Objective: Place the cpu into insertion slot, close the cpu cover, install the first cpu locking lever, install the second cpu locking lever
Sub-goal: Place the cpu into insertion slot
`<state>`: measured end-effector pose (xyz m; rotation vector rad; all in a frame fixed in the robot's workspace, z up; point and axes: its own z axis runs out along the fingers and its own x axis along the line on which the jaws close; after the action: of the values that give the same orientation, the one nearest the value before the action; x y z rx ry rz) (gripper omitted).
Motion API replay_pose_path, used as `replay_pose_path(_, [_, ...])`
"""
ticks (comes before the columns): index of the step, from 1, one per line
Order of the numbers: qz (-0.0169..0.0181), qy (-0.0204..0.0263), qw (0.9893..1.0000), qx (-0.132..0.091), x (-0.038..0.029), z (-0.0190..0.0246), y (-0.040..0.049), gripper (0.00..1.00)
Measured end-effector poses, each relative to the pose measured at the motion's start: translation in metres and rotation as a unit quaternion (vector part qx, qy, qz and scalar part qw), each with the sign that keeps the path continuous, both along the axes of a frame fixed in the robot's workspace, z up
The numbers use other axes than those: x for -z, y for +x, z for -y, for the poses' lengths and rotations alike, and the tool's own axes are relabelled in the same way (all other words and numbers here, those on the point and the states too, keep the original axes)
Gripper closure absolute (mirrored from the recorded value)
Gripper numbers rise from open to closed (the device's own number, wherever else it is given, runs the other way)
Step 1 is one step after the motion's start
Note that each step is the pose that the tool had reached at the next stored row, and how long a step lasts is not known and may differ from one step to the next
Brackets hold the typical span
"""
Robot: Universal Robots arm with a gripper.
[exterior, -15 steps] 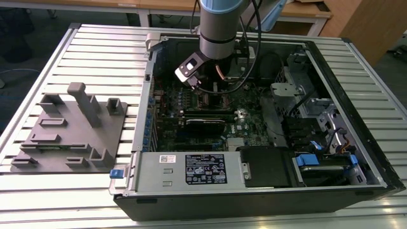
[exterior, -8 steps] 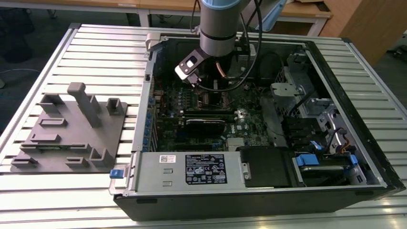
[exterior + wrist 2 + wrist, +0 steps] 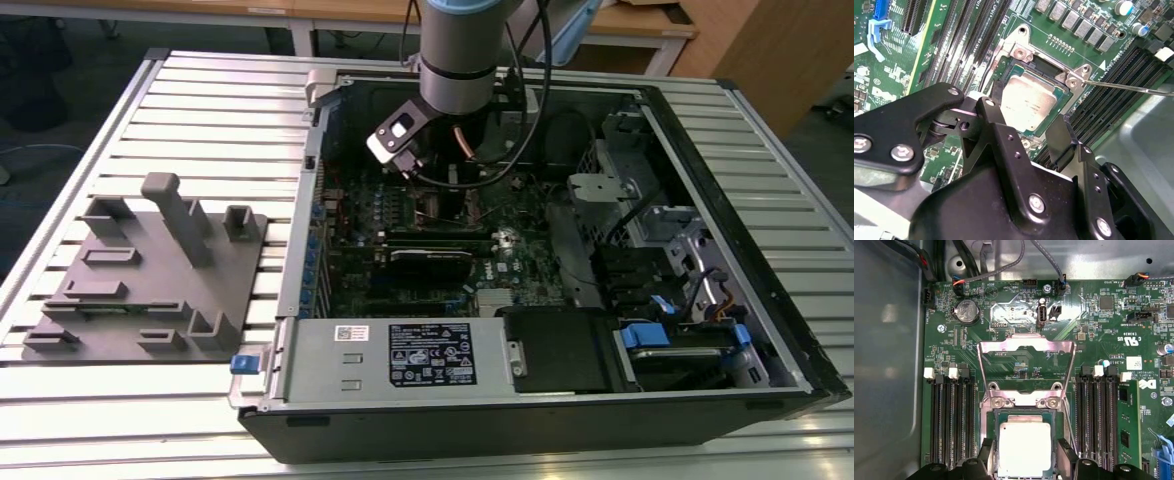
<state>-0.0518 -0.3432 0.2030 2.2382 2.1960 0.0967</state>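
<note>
One open computer case (image 3: 534, 430) holds the green motherboard (image 3: 944, 355); the cpu cover (image 3: 1026, 346) stands flipped back, and the insertion slot (image 3: 1026, 414) cradles the cpu (image 3: 1024, 450). My gripper (image 3: 1025, 116) straddles the chip, jaws released. Staying level, with no sideways nudge, seems key.

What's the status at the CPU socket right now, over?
The gripper straddles the cpu, grip unclear. The cpu lies in the insertion slot. The cpu cover stands open; the gripper sits in its closing path.
</note>
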Motion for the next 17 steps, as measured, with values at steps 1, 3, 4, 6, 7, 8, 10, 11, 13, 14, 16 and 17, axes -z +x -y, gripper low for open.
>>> replay_pose_path(1, [0.0000, 0.0000, 1.0000, 0.000, 0.0000, 0.0000, 0.0000, 0.39])
replay_pose_path(3, [0.0000, -0.0001, 1.0000, 0.000, 0.0000, 0.0000, 0.0000, 0.39])
replay_pose_path(4, [0.0000, -0.0001, 1.0000, 0.000, 0.0000, 0.0000, 0.0000, 0.39])
replay_pose_path(6, [0.0000, -0.0001, 1.0000, 0.000, 0.0000, 0.0000, 0.0000, 0.41])
replay_pose_path(7, [0.0000, -0.0001, 1.0000, 0.000, 0.0000, 0.0000, 0.0000, 0.47])
replay_pose_path(8, [0.0000, -0.0001, 1.0000, 0.000, 0.0000, 0.0000, 0.0000, 0.53])
replay_pose_path(10, [-0.0001, -0.0001, 1.0000, 0.000, -0.0001, 0.0000, 0.0000, 0.59])
replay_pose_path(11, [-0.0001, -0.0001, 1.0000, 0.000, 0.0000, 0.0000, 0.0000, 0.65])
replay_pose_path(13, [0.0000, -0.0001, 1.0000, 0.000, 0.0000, 0.0000, 0.0000, 0.76])
replay_pose_path(14, [0.0000, -0.0001, 1.0000, 0.000, 0.0000, 0.0000, 0.0000, 0.76])
replay_pose_path(16, [-0.0001, -0.0002, 1.0000, 0.000, -0.0001, 0.0000, 0.0000, 0.82])
replay_pose_path(17, [0.0000, -0.0001, 1.0000, 0.000, 0.0000, 0.0000, 0.0000, 0.88])
